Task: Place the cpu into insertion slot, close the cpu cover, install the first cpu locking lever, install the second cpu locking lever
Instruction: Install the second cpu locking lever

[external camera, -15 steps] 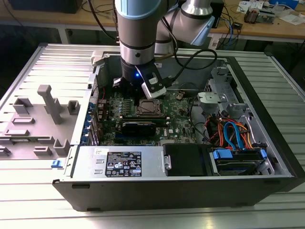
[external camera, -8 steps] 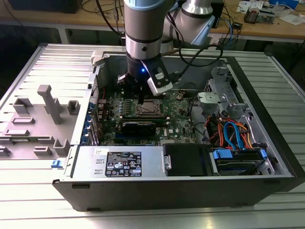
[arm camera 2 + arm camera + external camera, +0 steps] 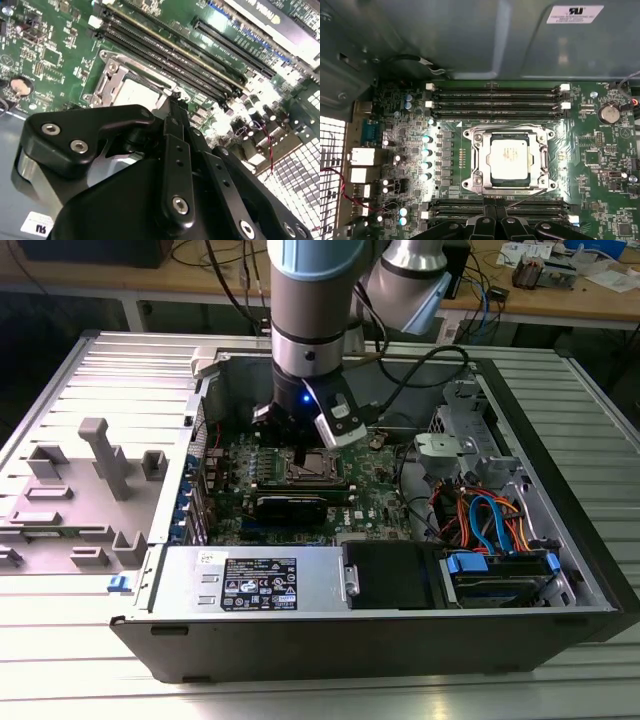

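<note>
My gripper [image 3: 495, 216] hung just over the edge of the socket, its fingers drawn together and holding nothing. Beyond the tips, the cpu [image 3: 509, 156] lay flat in its slot, and the cpu cover [image 3: 538, 159] was folded down around it, the chip showing through its window. A thin locking lever [image 3: 530, 196] ran along the side nearest me. To do this well, I judged I should press squarely on the wire without scraping the motherboard [image 3: 600, 165].

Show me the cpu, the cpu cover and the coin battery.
cpu [image 3: 509, 158]: first wrist view, middle of its silvery top.
cpu cover [image 3: 485, 161]: first wrist view, side bar of the frame.
coin battery [image 3: 608, 113]: first wrist view, its round face.
</note>
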